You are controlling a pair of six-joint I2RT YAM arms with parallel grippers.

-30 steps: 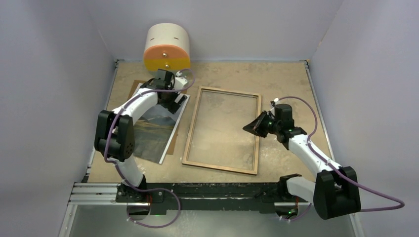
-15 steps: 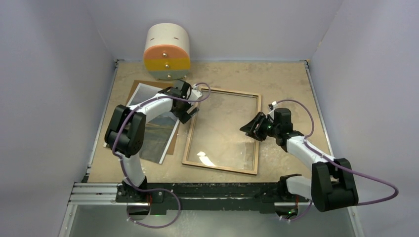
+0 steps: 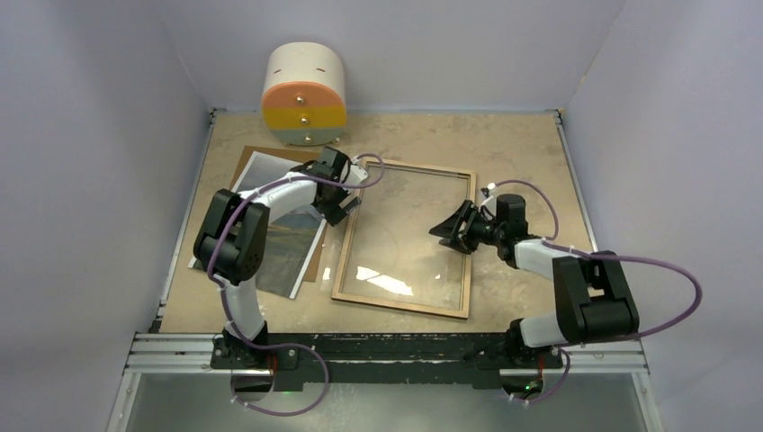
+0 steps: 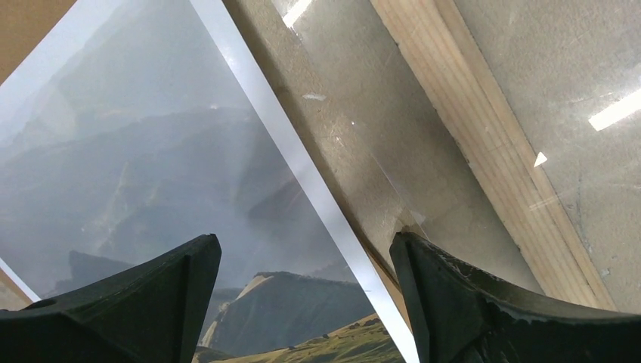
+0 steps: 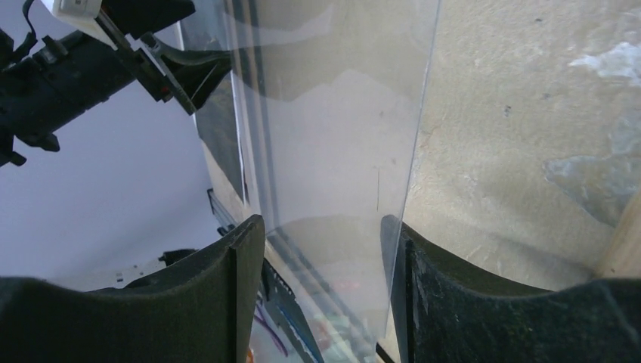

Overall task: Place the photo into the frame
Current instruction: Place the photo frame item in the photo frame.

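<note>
On the table [image 3: 504,144], the frame [image 3: 400,305] lies flat at the middle, its wood back up. Its long axis runs near to far, and the far end leans slightly right. Left of it the photo [image 3: 286,256] lies nearly parallel on a brown board [image 4: 23,19]; the left arm [image 3: 270,193] hides its middle part. It shows grey mountains inside a thin white border. The left gripper [image 3: 346,205] hangs wide open and empty over the photo's right edge. The right gripper [image 3: 441,231] is open over the clear pane [image 5: 332,151]; I cannot tell if they touch.

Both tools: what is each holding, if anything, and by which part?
Nothing is clamped. The left tool hangs open over an edge of the photo; the right tool stands open astride the clear pane.
</note>
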